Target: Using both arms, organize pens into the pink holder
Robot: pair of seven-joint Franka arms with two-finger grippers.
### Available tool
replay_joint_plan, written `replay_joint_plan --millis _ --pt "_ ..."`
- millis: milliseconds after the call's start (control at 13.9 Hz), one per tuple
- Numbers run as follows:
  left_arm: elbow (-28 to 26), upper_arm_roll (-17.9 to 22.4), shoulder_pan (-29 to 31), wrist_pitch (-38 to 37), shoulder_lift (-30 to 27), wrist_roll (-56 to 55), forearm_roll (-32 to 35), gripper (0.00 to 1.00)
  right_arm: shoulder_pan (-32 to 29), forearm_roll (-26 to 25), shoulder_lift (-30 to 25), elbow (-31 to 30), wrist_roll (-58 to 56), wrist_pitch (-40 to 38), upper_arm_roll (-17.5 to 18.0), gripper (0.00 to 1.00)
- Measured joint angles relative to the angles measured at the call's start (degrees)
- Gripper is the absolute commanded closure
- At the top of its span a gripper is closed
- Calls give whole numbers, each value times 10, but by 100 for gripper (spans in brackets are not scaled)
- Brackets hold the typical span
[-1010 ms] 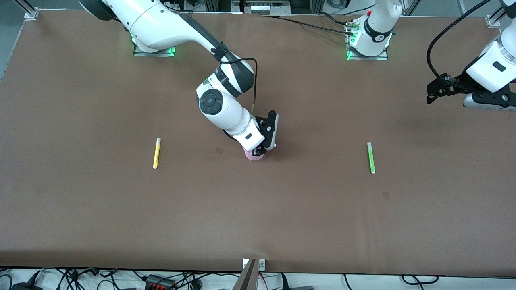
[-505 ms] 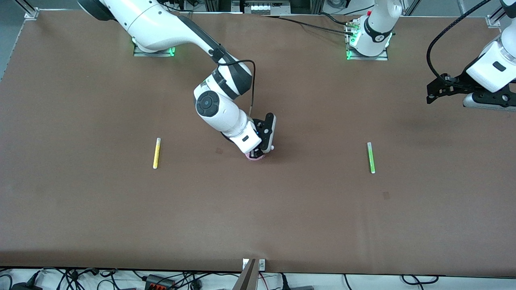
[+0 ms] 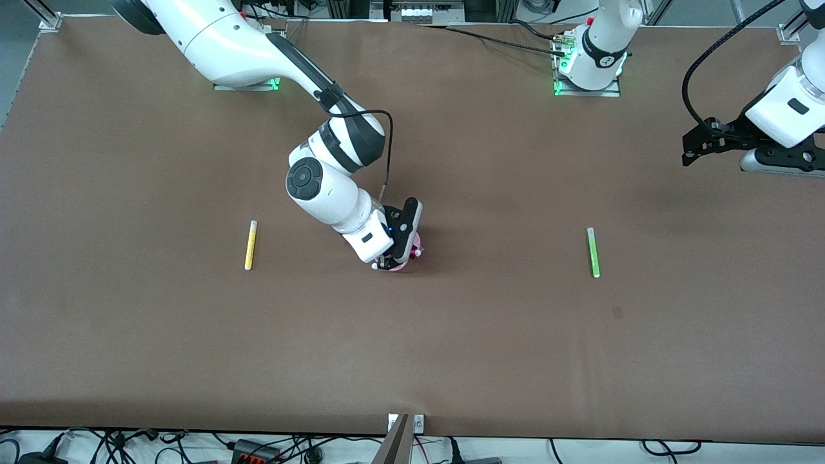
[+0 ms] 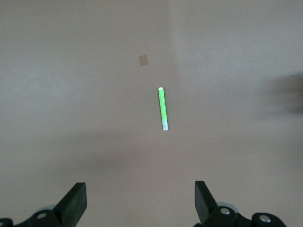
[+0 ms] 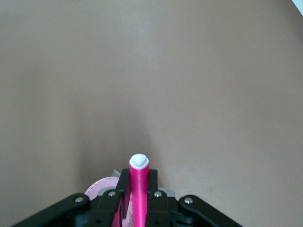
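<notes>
My right gripper (image 3: 394, 256) is shut on a magenta pen (image 5: 139, 187) with a white tip. It holds the pen right at the pink holder (image 3: 416, 243) in the middle of the table. The holder's rim (image 5: 101, 187) shows just beside the black fingers, and most of the cup is hidden under the gripper. A yellow pen (image 3: 251, 245) lies toward the right arm's end of the table. A green pen (image 3: 593, 252) lies toward the left arm's end and also shows ahead of my left gripper (image 4: 140, 198). That gripper (image 3: 691, 147) is open and empty and waits high over that end.
Two small darker patches (image 3: 350, 241) (image 3: 617, 312) mark the brown tabletop (image 3: 451, 354). Both arm bases stand along the edge farthest from the front camera, with cables running there. More cables and a plug strip lie past the near edge.
My right arm swung toward its own end of the table. Its gripper, with the magenta pen, shifted that way and slightly nearer the camera at the holder. The left arm has not moved.
</notes>
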Motion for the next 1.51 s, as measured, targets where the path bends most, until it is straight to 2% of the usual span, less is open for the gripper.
replay_joint_plan --millis 649,1515 --pt "0 0 0 0 0 0 0 0 32 0 -3 0 1 0 5 100" --pt "0 0 0 -2 0 0 0 0 45 0 -3 -5 0 0 5 98"
